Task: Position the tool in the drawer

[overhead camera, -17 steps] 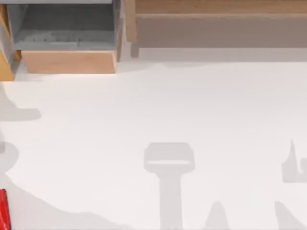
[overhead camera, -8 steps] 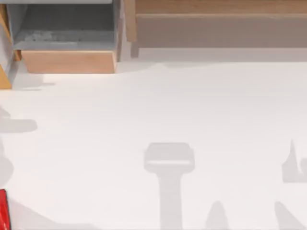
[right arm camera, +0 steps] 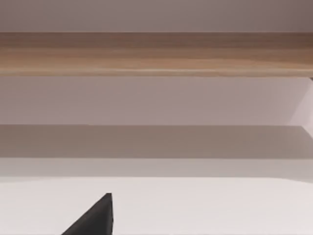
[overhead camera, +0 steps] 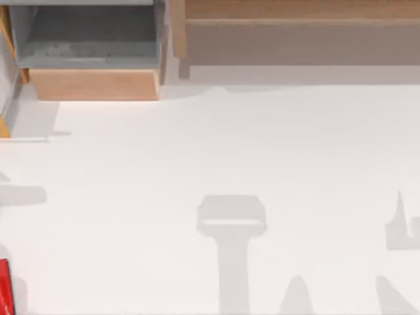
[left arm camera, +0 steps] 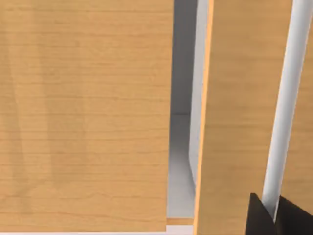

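Observation:
The drawer [overhead camera: 95, 84] stands pulled out at the table's back left, its grey inside showing behind the light-tan front panel. A sliver of the red tool [overhead camera: 4, 287] lies at the front left edge of the table, far from the drawer. In the left wrist view, light-tan wooden panels [left arm camera: 85, 115] stand close up with a white bar [left arm camera: 283, 107] running across one of them, and a black fingertip [left arm camera: 257, 218] of my left gripper reaches that bar. In the right wrist view, a black fingertip [right arm camera: 95, 220] of my right gripper pokes in above the white table.
A wide brown wooden unit [overhead camera: 295, 33] runs along the back right, and its shelf edge [right arm camera: 156, 54] also crosses the right wrist view. A tan wooden piece [overhead camera: 4, 126] sits at the left edge beside the drawer. Grey arm shadows [overhead camera: 231, 223] lie on the white table.
The tan piece at the left edge has slid toward the front of the table, and the shadows near it have shifted the same way. The drawer and the tool have stayed put.

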Controlling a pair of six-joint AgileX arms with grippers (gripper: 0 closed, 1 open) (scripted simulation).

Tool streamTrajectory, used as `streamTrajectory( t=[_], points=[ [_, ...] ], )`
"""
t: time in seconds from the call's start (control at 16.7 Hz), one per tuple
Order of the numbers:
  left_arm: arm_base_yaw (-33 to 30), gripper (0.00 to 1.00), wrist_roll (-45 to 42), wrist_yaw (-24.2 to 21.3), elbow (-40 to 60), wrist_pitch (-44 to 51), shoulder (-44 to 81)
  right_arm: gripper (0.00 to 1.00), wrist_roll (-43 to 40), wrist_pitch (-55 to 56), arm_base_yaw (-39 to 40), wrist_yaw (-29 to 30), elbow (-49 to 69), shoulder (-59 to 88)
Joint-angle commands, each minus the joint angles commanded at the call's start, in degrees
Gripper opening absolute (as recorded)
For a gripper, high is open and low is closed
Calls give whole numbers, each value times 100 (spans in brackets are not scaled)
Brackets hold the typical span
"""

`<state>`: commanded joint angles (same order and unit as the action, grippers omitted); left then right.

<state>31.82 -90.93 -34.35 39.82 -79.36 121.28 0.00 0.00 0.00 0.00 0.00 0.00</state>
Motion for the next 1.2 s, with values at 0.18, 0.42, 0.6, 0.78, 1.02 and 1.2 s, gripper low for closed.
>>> streamTrajectory(
  t=[0.18,0.42,0.6,0.78,1.02,1.2],
  points=[
    [73,0,-23,-68,-57,-77,-43,100,0,0,0,0,0,0],
    [383,0,-34,-389,-696,-389,-248,100,0,0,0,0,0,0],
    [666,0,-43,-663,-1157,-653,-422,100,0,0,0,0,0,0],
    [713,0,-47,-707,-1200,-695,-463,100,0,0,0,0,0,0],
    [713,23,-47,-707,-1200,-695,-463,100,0,0,0,0,0,0],
    [713,45,-47,-707,-1200,-695,-463,100,0,0,0,0,0,0]
  ],
)
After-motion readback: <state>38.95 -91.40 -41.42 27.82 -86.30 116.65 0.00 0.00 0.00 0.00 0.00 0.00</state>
